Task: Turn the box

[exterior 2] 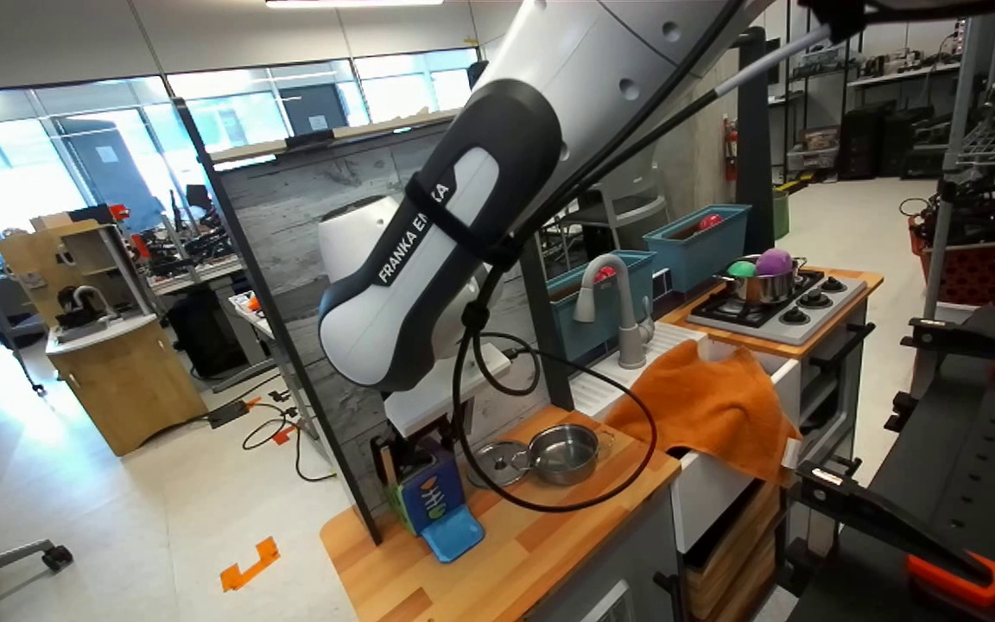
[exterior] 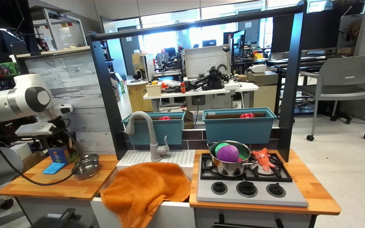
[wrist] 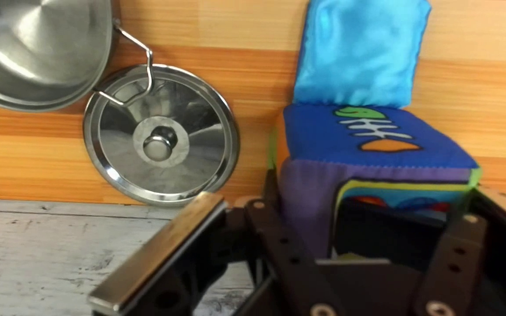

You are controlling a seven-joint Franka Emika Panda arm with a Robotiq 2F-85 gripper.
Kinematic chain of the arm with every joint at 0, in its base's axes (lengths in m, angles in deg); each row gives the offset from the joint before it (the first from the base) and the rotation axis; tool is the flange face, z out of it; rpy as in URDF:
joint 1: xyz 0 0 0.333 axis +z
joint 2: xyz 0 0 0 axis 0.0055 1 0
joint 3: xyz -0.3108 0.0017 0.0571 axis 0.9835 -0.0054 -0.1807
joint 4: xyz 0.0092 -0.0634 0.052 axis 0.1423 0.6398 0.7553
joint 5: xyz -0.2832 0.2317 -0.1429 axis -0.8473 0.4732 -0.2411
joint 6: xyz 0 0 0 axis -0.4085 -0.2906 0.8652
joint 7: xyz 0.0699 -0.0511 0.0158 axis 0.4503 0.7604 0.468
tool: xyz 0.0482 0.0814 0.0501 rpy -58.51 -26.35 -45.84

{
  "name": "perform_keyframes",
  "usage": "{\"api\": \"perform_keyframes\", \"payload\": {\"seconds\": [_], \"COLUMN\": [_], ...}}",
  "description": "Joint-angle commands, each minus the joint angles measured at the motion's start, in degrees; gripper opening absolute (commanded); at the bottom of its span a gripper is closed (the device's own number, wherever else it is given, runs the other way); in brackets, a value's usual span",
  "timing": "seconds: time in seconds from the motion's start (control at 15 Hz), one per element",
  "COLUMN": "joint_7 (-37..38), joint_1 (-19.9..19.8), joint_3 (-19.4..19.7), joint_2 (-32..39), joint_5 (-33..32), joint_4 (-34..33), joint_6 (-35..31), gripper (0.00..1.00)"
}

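Observation:
The box (wrist: 380, 147) is a soft cube with a blue fish-bone face, a purple face with a yellow-framed picture, and green and orange edges. It sits on the wooden counter in both exterior views (exterior: 59, 154) (exterior 2: 430, 494). A light blue flap (wrist: 360, 52) lies flat on the counter from its base. My gripper (wrist: 369, 191) points down over the box, with one finger on each side of it. The fingers are partly open and close against the sides; whether they press on it is unclear. A dark shape hides part of the purple face. The gripper (exterior 2: 418, 445) is partly hidden in an exterior view.
A metal pan (wrist: 37, 52) and its lid (wrist: 160, 136) lie on the counter beside the box. A grey plank wall (wrist: 59, 259) stands close behind. The faucet (exterior: 152, 136), an orange towel (exterior: 147, 190) and a stove with a pot (exterior: 230, 166) are farther along. A cable loop (exterior 2: 549, 505) hangs from the arm.

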Motion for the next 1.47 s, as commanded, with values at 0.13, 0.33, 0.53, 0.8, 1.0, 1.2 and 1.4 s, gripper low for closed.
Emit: {"api": "perform_keyframes", "payload": {"seconds": [0.13,0.33,0.53,0.8,1.0,1.2,1.4], "joint_7": [0.1,1.8,3.6,4.8,4.0,3.5,3.5], "joint_1": [-1.0,-1.1,-1.4,-2.2,-1.9,-2.0,-1.6], "joint_3": [-1.0,-0.9,-1.3,-2.3,-1.6,-1.7,-1.3], "joint_2": [-3.1,-7.1,-12.1,-18.4,-21.8,-25.5,-30.1], "joint_5": [1.0,1.1,1.2,1.5,3.5,4.6,4.7], "joint_4": [5.8,13.4,22.4,34.0,42.8,51.6,60.5], "joint_6": [1.8,1.0,0.4,0.9,-2.1,-6.1,-12.6], "gripper": [0.00,0.00,0.00,0.00,0.00,0.00,0.00]}}
